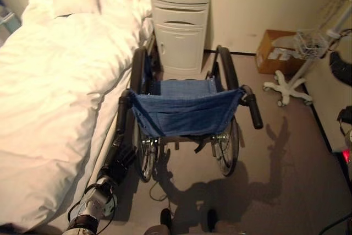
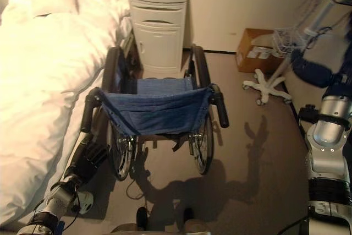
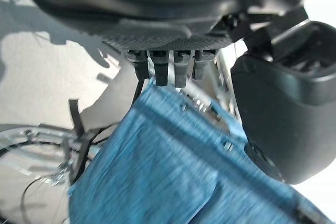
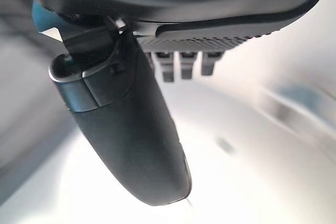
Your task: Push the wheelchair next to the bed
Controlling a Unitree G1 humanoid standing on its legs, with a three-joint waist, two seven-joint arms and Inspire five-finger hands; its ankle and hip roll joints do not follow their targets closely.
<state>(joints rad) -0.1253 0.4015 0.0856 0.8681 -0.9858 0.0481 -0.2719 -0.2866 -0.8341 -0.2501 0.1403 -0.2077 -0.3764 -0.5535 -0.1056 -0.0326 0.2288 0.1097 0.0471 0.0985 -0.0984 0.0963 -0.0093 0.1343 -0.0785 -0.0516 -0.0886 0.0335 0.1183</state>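
The wheelchair (image 1: 184, 111), with a blue cloth seat and back, dark wheels and black push handles, stands close along the bed (image 1: 55, 86) and faces the far wall. Its left push handle (image 1: 121, 113) lies against the edge of the white duvet. My left hand (image 1: 124, 159) hangs just below and behind that handle, fingers straight and open, holding nothing. In the left wrist view its fingers (image 3: 167, 69) point at the blue cloth (image 3: 173, 171). My right hand (image 4: 131, 129) is raised at the far right near the wall, open and empty, away from the right push handle (image 1: 254, 111).
A white bedside cabinet (image 1: 180, 26) stands against the wall right in front of the wheelchair. A cardboard box (image 1: 273, 53) and a wheeled stand (image 1: 287, 87) with a wire basket (image 1: 309, 42) are at the far right. Grey floor lies open right of the chair.
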